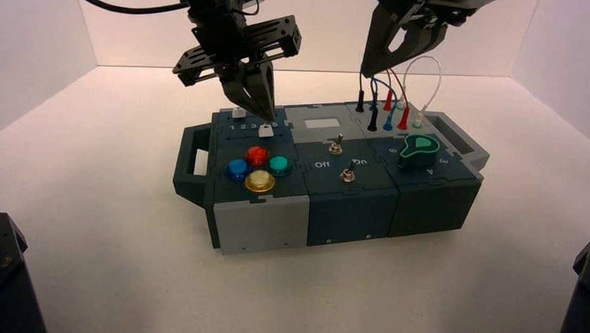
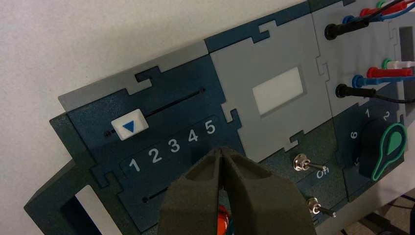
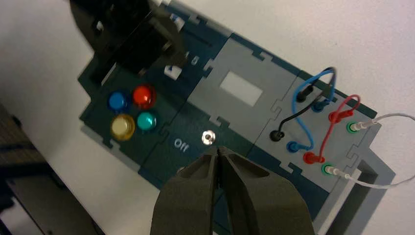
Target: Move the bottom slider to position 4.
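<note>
The bottom slider (image 1: 264,130) is a small white knob on the dark teal back-left panel of the box (image 1: 260,224). It lies just in front of the numeral row. My left gripper (image 1: 268,112) hangs shut right above and behind it. In the left wrist view the shut fingertips (image 2: 215,164) cover that knob, and only the near end of its track (image 2: 155,195) shows. The numeral 5 (image 2: 193,135) sits just beyond the tips. The top slider (image 2: 129,126), marked with a blue triangle, rests near the numeral 1. My right gripper (image 1: 366,69) is shut and raised over the wires.
Red, blue, teal and yellow buttons (image 1: 257,167) sit in front of the sliders. Two metal toggle switches (image 1: 337,146) stand mid-box. A green knob (image 1: 418,148) and plugged wires (image 1: 389,103) fill the right side. Box handles (image 1: 192,163) jut out at both ends.
</note>
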